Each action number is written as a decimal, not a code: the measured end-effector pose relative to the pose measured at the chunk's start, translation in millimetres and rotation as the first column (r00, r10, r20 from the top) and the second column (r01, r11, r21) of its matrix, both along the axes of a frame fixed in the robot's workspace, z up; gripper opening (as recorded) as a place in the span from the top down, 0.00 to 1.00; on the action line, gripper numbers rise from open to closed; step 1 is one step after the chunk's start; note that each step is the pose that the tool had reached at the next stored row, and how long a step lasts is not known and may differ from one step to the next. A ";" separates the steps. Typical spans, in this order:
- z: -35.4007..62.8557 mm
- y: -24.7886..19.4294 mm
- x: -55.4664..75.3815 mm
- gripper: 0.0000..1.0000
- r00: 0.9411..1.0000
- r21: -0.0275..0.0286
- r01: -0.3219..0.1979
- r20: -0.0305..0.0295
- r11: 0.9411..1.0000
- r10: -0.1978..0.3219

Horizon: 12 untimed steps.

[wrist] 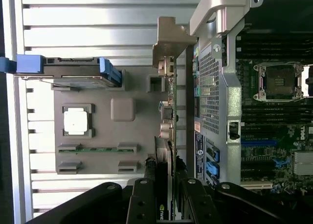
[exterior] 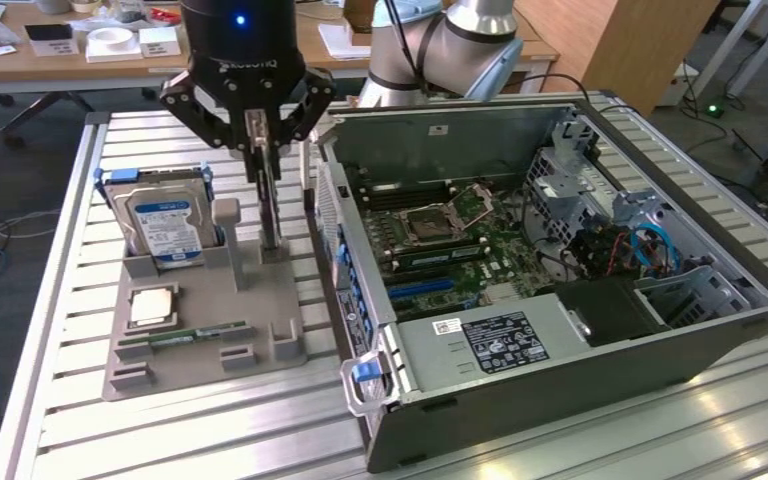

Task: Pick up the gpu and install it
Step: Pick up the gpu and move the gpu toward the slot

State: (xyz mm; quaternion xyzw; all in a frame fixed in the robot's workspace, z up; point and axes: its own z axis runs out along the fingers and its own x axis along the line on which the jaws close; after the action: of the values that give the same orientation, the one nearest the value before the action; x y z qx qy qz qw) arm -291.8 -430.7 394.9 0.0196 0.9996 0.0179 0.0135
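The tool (exterior: 268,150) stands narrowed on the gpu (exterior: 272,205), its fingers (exterior: 249,133) pressed to the two faces of the thin dark card. The card hangs straight down from the tool, upright on its edge, and its lower end reaches a slot of the grey parts holder (exterior: 137,375). Whether it has left the slot cannot be told. In the wrist view the tool (wrist: 167,177) flanks the card edge-on, and the gpu (wrist: 169,131) runs away from the fingers (wrist: 146,185) to its metal bracket (wrist: 168,40) at the far end.

Beside the tool, toward the exterior view's left, a blue-labelled hard drive (exterior: 164,215) stands upright in the same holder. Farther from the tool on that side lie a square processor chip (exterior: 153,305) and a narrow green RAM stick (exterior: 197,333), each in its own recess.

On the tool's other side, just beside the card, lies an open computer case (exterior: 704,340). Its motherboard (exterior: 471,245) is exposed, with an empty processor socket (exterior: 440,213). Holder and case both rest on the slatted metal worktop (exterior: 64,420) beneath the tool.
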 end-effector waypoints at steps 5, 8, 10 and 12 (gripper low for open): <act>6.5 0.0 0.0 0.74 1.000 -0.001 0.000 0.000 1.000 0.000; 10.6 0.0 0.0 0.74 1.000 -0.001 0.000 0.000 1.000 0.000; 10.9 0.0 0.0 0.74 1.000 -0.001 0.000 0.000 1.000 0.000; 11.0 0.0 0.0 0.74 1.000 -0.001 0.000 0.000 1.000 0.000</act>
State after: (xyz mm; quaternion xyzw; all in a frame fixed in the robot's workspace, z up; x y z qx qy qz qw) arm -291.8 -430.6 405.9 0.0196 0.9996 0.0173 0.0135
